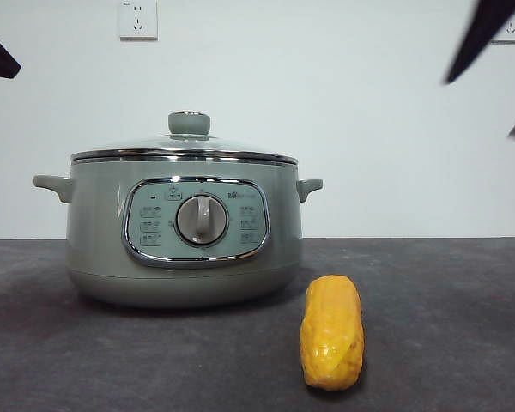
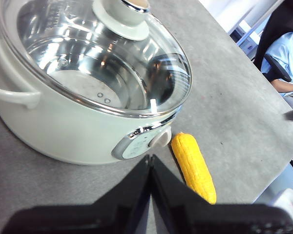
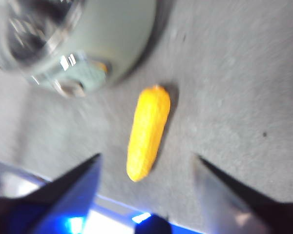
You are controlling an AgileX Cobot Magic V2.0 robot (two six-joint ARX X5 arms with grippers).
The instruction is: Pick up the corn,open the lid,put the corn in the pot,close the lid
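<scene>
Front view: the corn (image 1: 331, 333) lies on the dark table (image 1: 446, 343), just beside the pot (image 1: 184, 227), free to grasp. The lid (image 1: 185, 144) sits closed on the pot.

Left wrist view: the left gripper (image 2: 150, 165) hangs off to the left of the pot, jaws pressed together, likely waiting.

Right wrist view, blurred: the right gripper (image 3: 146, 163) hovers well to the right of the corn, jaws wide apart, seemingly on its way to the pickup.

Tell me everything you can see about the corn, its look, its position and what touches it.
The corn is a short, stubby yellow-orange cob with rows of kernels and a glossy, plastic-looking surface. It lies flat on the dark grey table, in front of the pot, beside its control panel, apart from the pot, one end towards the front camera. Only the table touches it. The right gripper hangs high up, off to its right, jaws open.
</scene>
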